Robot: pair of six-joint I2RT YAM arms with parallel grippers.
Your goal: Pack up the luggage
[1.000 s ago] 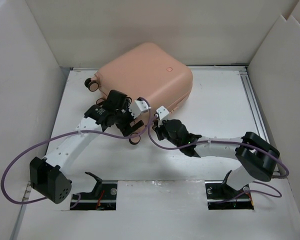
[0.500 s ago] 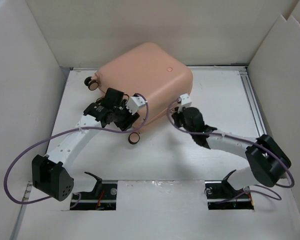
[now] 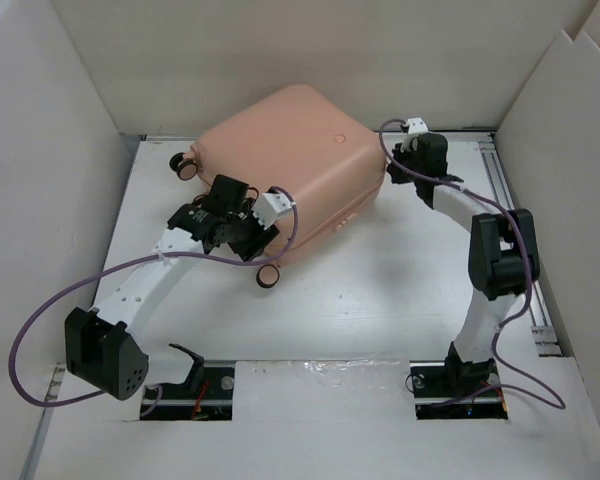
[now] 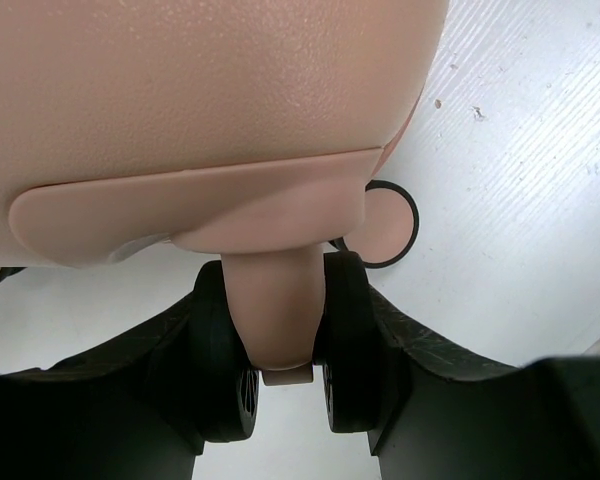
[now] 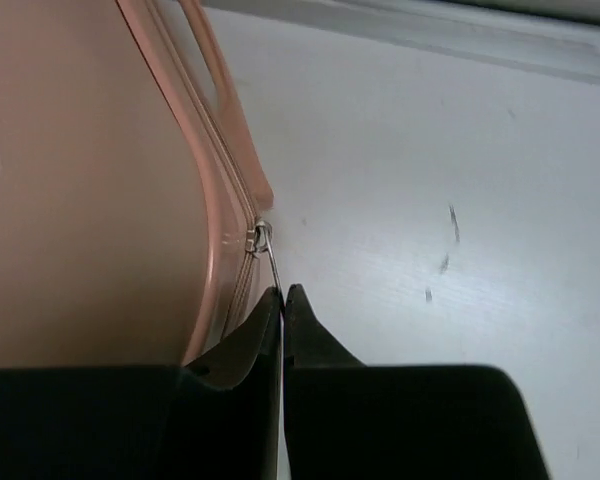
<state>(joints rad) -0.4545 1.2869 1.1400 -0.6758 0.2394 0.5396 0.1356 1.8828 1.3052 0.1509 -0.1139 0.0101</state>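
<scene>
zipper pull [image 5: 268,250], pinched in closed right gripper [image 5: 282,292], is dragged along suitcase [image 3: 290,150] from lower edge to upper-right corner; wheel stem [image 4: 275,300] is clamped by left gripper [image 4: 278,330]; zipping judged well along.

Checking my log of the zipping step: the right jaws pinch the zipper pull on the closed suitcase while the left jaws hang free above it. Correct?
Not quite. The left wrist view shows the left jaws clamped on a pink stub jutting from the suitcase, not hanging free. The right jaws do pinch the zipper pull.
</scene>
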